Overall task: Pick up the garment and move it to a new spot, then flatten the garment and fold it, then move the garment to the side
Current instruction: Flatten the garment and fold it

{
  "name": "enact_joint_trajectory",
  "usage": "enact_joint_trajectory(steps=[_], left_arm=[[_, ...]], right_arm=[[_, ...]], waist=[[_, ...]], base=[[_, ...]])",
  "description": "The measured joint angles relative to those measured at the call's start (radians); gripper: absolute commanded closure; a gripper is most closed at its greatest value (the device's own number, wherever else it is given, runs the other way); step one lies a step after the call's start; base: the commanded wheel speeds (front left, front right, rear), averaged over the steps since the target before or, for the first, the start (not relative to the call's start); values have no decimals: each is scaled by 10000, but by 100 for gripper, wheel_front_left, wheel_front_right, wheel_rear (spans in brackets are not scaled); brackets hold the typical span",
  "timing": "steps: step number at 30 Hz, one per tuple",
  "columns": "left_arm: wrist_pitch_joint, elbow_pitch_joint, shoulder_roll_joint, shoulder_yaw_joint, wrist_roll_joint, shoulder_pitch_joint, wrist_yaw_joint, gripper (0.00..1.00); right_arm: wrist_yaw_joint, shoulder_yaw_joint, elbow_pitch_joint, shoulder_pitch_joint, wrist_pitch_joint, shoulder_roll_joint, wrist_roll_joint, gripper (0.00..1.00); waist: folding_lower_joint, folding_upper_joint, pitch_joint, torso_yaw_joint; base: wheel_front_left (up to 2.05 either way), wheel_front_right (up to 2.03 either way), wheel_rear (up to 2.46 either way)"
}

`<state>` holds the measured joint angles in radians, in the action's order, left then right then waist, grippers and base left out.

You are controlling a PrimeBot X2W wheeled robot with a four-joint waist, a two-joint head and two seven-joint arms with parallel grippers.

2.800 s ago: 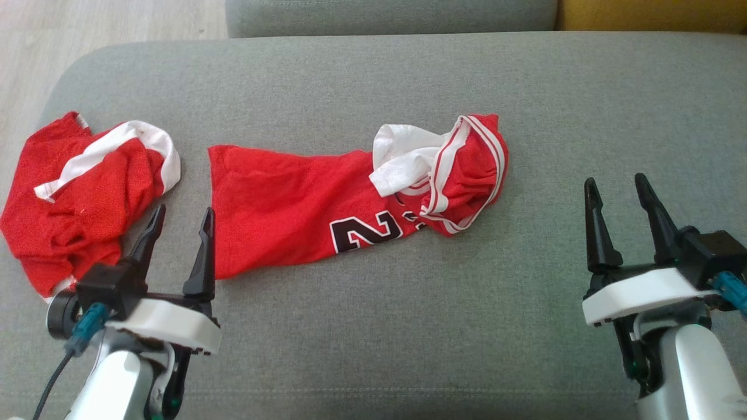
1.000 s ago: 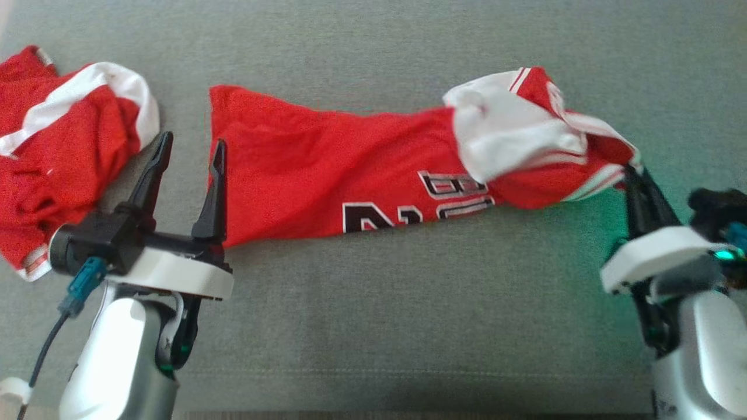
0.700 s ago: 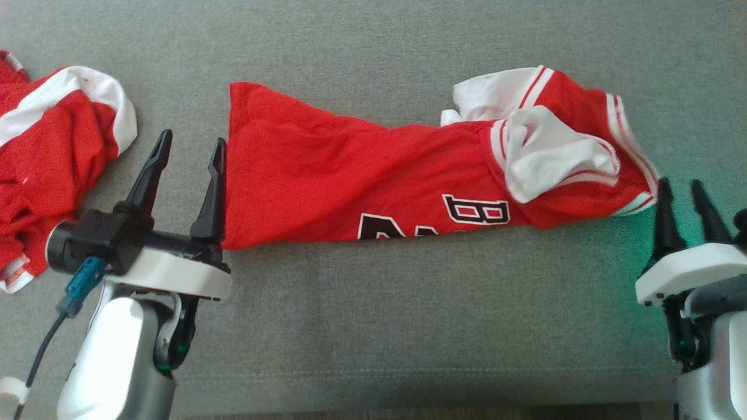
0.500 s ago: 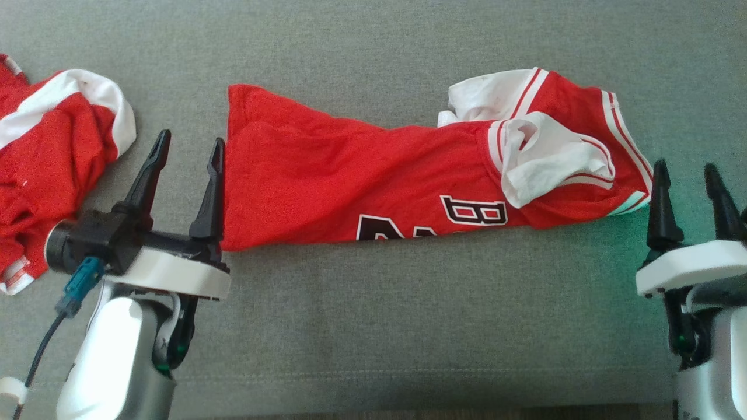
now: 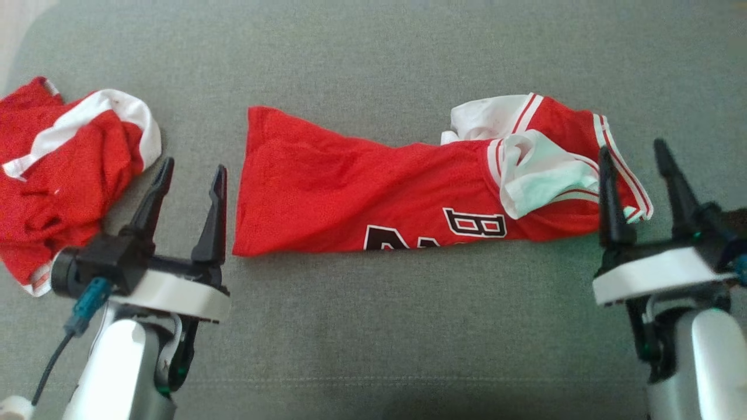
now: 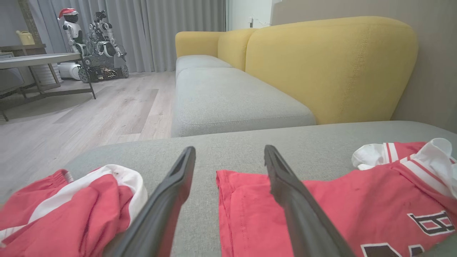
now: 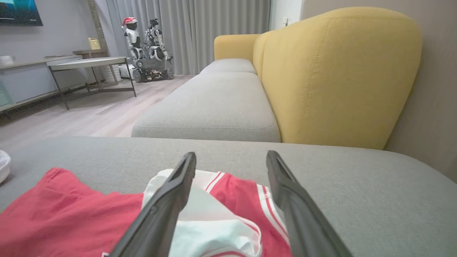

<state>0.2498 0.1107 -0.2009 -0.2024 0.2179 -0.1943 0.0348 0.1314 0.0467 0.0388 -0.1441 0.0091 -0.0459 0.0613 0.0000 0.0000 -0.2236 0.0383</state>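
The garment, a red jersey with white trim and black lettering, lies stretched left to right on the grey cushion, its white-lined armholes bunched at the right end. My right gripper hovers open over that bunched end, nothing between its fingers. My left gripper stands open just left of the jersey's hem, the hem edge showing between its fingers. Neither gripper holds cloth.
A second crumpled red and white garment lies at the cushion's left end. Beyond the cushion stands a sofa with a yellow back and grey seat. A table and another robot stand on the wooden floor.
My right gripper let go of the jersey's armhole end, opened, and now hovers over it. The jersey settled flat on the cushion. The head camera shifted. The left gripper stayed open.
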Motion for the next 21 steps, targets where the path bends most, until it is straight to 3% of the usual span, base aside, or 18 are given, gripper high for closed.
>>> enact_joint_trajectory(steps=[21], left_arm=[[-4, 56, -61, -134, -38, 309, -98, 0]], right_arm=[[0, -290, 153, 759, 280, 0, 31, 0]], waist=[[0, 0, 449, 113]], base=[[0, 0, 0]])
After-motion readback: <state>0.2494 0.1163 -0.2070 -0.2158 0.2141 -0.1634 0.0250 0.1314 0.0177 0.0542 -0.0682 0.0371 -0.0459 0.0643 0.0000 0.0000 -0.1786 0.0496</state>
